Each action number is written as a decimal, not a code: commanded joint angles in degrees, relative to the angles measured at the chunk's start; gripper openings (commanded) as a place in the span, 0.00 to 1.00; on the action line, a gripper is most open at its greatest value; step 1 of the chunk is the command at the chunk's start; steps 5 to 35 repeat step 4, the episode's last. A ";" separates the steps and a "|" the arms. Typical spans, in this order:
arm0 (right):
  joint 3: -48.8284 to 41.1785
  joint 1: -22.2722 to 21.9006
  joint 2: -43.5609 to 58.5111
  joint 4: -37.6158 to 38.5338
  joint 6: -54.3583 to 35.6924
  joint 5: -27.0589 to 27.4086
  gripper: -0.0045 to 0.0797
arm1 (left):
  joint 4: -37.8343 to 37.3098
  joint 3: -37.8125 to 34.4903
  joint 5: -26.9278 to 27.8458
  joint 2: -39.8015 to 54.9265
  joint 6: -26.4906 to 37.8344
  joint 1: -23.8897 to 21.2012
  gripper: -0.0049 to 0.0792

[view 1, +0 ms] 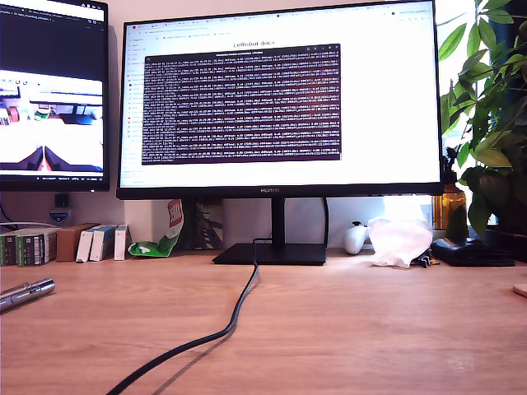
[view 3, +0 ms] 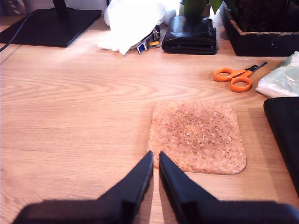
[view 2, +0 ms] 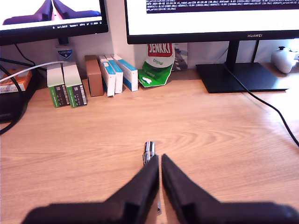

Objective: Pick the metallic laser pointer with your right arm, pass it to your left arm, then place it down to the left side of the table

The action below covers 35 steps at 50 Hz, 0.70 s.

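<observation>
The metallic laser pointer (view 1: 26,293) lies on the table (view 1: 346,329) at the exterior view's left edge, partly cut off by the frame. In the first wrist view its shiny ringed end (view 2: 149,151) pokes out just past the tips of my first gripper (view 2: 160,158). The rest runs under the black jaws, and a silver sliver shows in the thin gap between them. Those jaws stand nearly together with nothing visibly clamped. My second gripper (view 3: 155,154) is shut and holds nothing, its tips over bare wood at the near edge of a cork coaster (view 3: 196,137). Neither arm shows in the exterior view.
A black cable (view 1: 222,329) runs from the monitor stand (view 1: 272,251) across the middle of the table. Small boxes (view 2: 88,81) line the back wall near the pointer. Orange scissors (view 3: 236,78), a black wallet (view 3: 189,39), white tissue (view 3: 131,21) and a planter (view 3: 261,32) lie beyond the coaster.
</observation>
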 commanded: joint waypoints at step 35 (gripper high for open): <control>0.02 -0.07 -0.07 0.42 0.46 -0.13 0.07 | -0.68 -1.86 0.04 -0.50 -0.35 -0.09 0.04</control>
